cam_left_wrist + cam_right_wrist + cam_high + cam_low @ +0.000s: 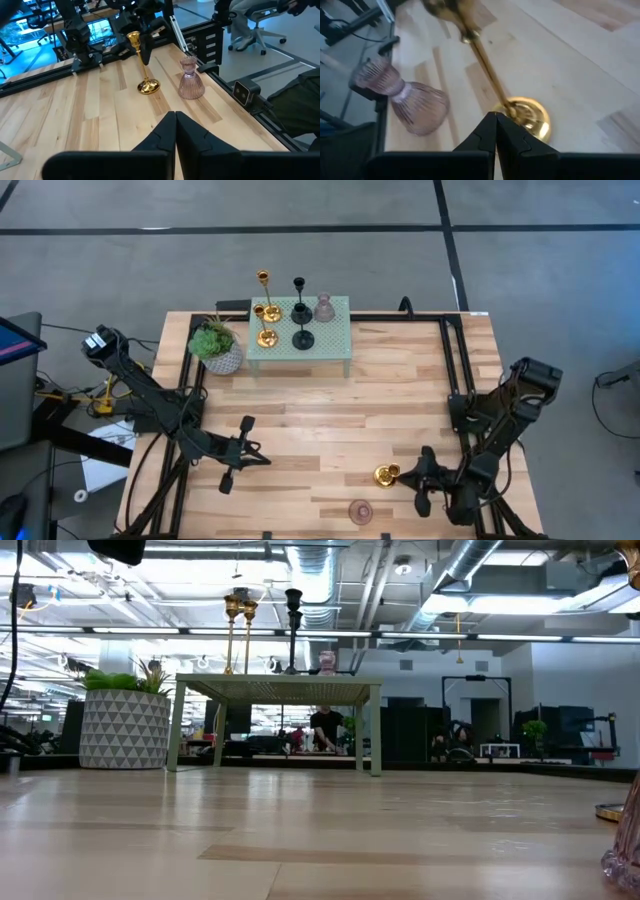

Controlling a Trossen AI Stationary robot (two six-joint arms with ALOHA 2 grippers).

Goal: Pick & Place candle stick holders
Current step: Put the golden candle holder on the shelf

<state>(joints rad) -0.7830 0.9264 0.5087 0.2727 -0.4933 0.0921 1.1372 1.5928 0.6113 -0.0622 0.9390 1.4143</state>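
Note:
A gold candle stick holder (385,475) stands upright on its round base on the wooden table, near the right front. It also shows in the right wrist view (522,112) and the left wrist view (146,75). A squat pink holder (360,512) stands by the near edge. My right gripper (403,473) is shut, its fingertips (496,116) beside the gold stem, well above its foot. My left gripper (265,460) is shut and empty, left of the middle. Two gold, two black and one pink holder stand on the small green table (335,345) at the far side. My right gripper's shut fingertips stand level with the middle or upper part of the gold holder's stem (504,104), coming from the table's right. I cannot tell whether they touch it. The holder stands upright with its base on the table.
A potted green plant (217,348) stands left of the small green table. Black frame rails (455,370) run along the table's right and far sides. Bare wood lies between the two grippers and the small table.

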